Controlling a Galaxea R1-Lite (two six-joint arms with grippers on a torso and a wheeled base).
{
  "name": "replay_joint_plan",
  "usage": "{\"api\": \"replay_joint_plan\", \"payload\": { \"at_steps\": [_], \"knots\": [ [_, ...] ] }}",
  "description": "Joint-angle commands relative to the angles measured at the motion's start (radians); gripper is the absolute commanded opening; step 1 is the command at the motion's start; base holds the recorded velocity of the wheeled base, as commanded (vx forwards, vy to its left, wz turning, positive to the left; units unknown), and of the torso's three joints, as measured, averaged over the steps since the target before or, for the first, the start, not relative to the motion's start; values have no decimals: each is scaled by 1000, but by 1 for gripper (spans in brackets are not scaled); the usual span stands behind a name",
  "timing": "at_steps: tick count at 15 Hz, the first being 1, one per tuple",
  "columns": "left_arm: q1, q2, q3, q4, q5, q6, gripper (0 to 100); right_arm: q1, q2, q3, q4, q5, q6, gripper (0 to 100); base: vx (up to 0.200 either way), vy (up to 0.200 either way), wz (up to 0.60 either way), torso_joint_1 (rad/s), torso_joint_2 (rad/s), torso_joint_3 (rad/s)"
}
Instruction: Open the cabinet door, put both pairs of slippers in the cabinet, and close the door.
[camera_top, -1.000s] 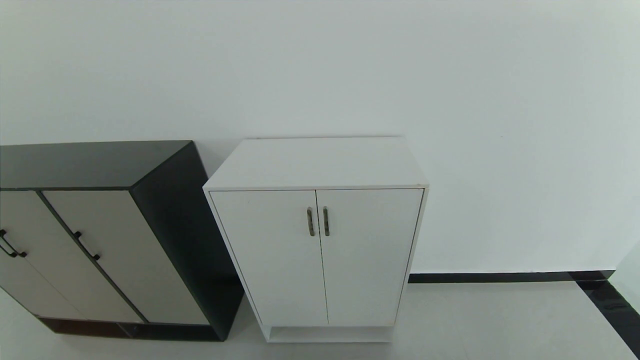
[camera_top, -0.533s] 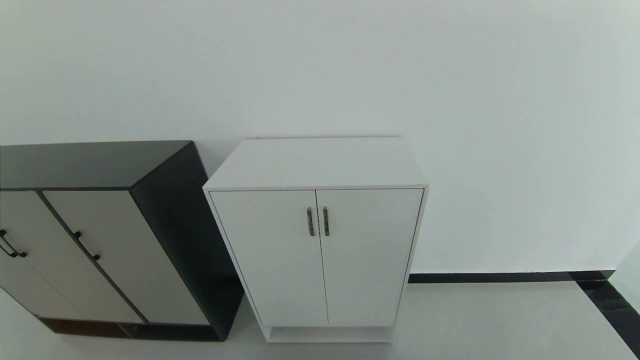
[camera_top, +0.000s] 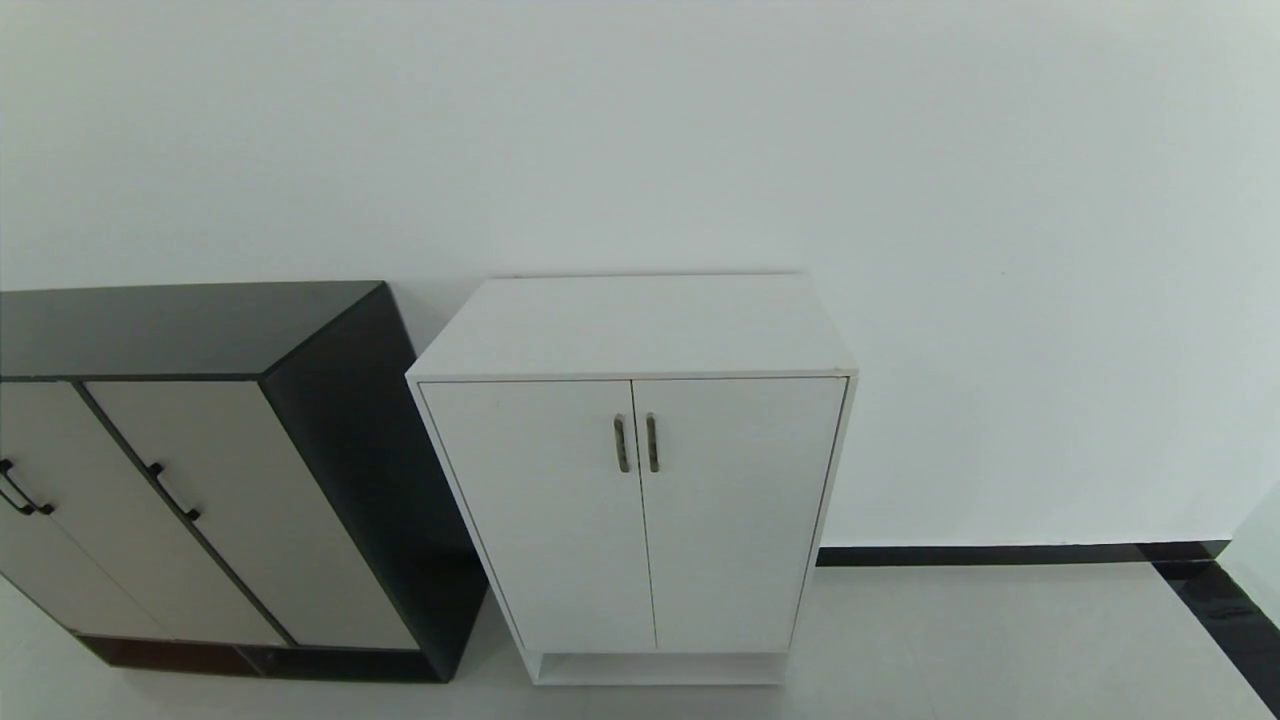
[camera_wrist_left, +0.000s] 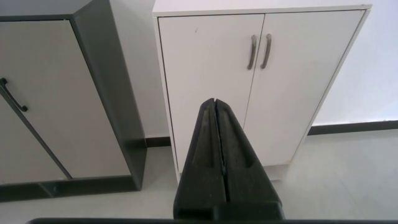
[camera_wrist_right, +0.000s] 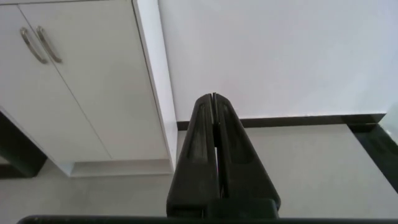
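Smooth white boxy cabinet (camera_top: 540, 520), slim metal bar handles (camera_top: 621, 443); black tapered L claw (camera_wrist_left: 215, 102) & R claw (camera_wrist_right: 214, 98), both together.

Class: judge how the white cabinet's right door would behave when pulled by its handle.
The right door is a flat panel, so probably stiff, likely swinging about its outer edge. Its slim handle looks smooth, perhaps slippery.

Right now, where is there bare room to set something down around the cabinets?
The top of the white cabinet is bare, and so is that of the black cabinet. Open floor lies right of the white cabinet, up to the black skirting. Tight: the narrow gap between the two cabinets.
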Motion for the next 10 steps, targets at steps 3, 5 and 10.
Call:
{"api": "replay_joint_plan", "payload": {
  "at_steps": [3,5,10],
  "knots": [
    [0,0,0,0,0,0,0,0,2,0,0,0,0,0,0,0,0,0,0,0],
    [0,0,0,0,0,0,0,0,2,0,0,0,0,0,0,0,0,0,0,0],
    [0,0,0,0,0,0,0,0,2,0,0,0,3,0,0,0,0,0,0,0]
  ]
}}
